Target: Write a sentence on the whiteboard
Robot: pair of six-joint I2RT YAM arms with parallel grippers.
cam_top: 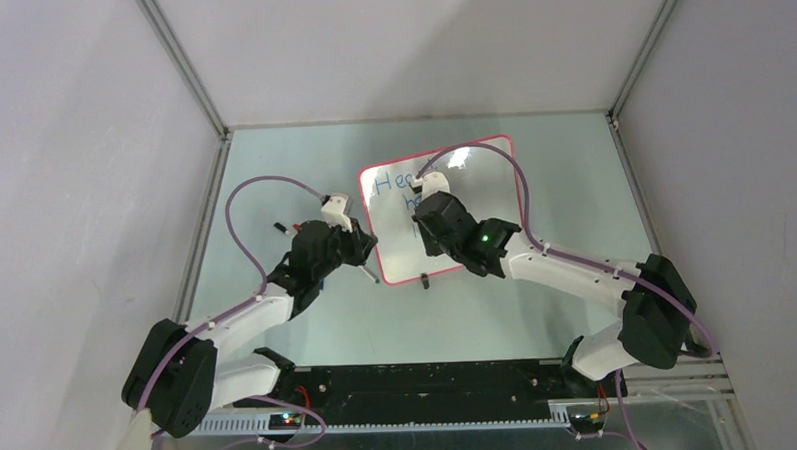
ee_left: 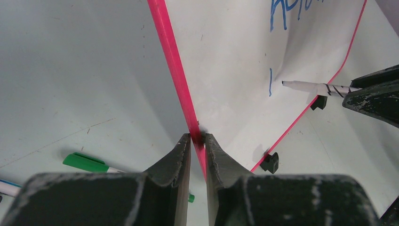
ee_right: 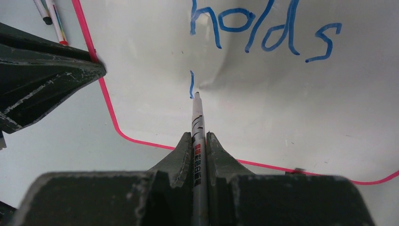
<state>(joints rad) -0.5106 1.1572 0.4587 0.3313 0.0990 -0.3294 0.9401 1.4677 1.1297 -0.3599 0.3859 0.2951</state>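
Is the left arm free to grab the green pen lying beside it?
Probably not yet. Its fingers are clamped on the red frame of the whiteboard; the green pen lies close by, uncovered, so it would need to let go first.

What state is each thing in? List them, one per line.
whiteboard: frame clamped, partly written
writing: unfinished, one stroke below "holds"
marker: uncapped, tip at the board
left gripper: shut on whiteboard
right gripper: shut on marker
green pen: lying on table
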